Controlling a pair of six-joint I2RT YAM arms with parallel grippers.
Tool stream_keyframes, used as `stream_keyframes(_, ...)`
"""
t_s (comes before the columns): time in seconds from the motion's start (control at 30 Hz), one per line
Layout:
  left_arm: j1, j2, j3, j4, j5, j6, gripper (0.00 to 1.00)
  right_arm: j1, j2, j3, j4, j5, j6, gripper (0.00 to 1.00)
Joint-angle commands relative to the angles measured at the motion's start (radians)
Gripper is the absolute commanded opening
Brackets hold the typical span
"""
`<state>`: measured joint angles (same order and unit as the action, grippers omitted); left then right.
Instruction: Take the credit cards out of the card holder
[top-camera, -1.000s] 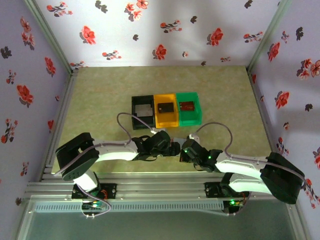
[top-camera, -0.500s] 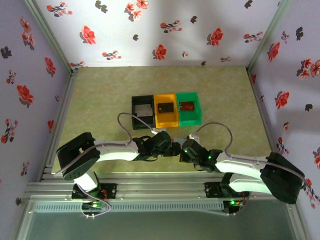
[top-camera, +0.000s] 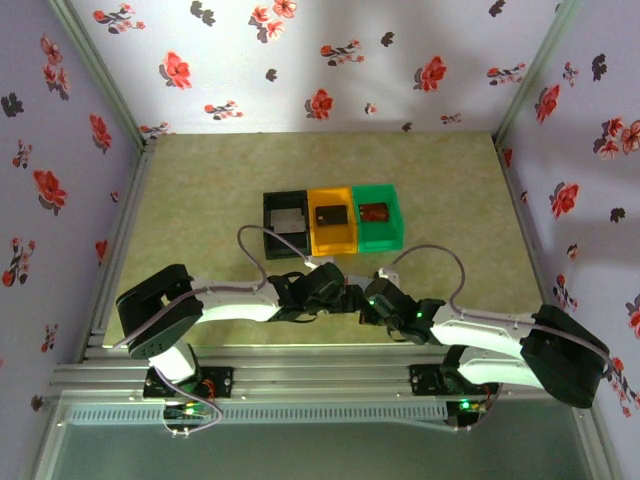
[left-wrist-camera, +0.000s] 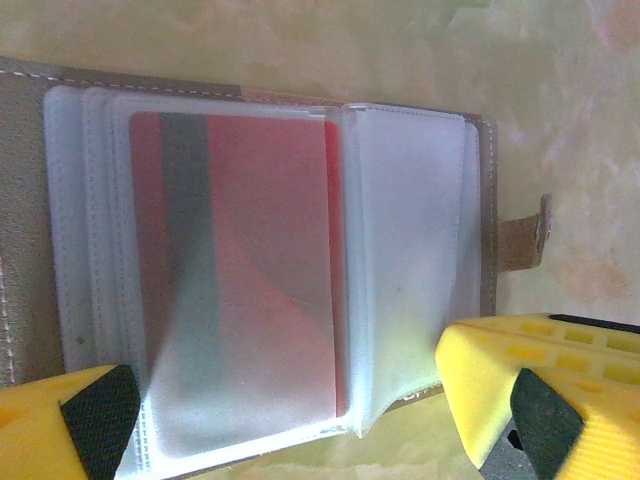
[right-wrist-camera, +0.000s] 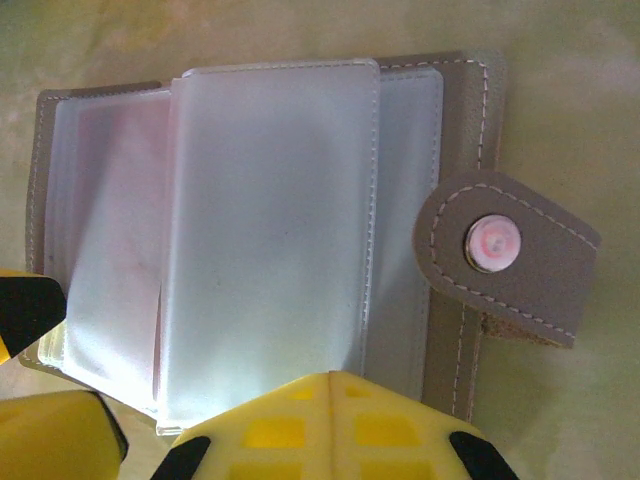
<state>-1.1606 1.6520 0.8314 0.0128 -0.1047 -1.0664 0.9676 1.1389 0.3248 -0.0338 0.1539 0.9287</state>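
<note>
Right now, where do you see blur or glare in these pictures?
Left wrist: the credit card looks hazy behind its cloudy sleeve, with glare low on that sleeve. Right wrist: stitching on the card holder is sharp, with glare at the sleeve's lower edge. Top external: even light, little glare.

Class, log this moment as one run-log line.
card holder: open | red card: in holder | left gripper: open, over holder | right gripper: shut at holder edge

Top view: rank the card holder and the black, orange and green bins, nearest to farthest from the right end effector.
1. card holder, right under the right end effector.
2. orange bin and green bin, middle and right of the row: too close to call.
3. black bin, left end of the row.
</note>
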Motion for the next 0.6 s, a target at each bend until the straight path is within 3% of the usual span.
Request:
stream_keyframes(0.0, -0.016, 0.020, 0.015, 0.027, 0.002, 0.002, 1.00, 0.001, 0.001, -0.027, -0.045, -0.013, 0.025, 0.02)
stream_keyframes(0.37, -0.022, 0.019, 0.015, 0.056, 0.015, 0.018, 0.99, 0.001, -0.003, -0.034, -0.041, -0.014, 0.027, 0.02)
stream_keyframes(0.57, -0.024, -0.003, 0.002, 0.072, 0.013, 0.032, 0.94, 0.000, -0.023, -0.041, -0.034, -0.019, 0.025, 0.01)
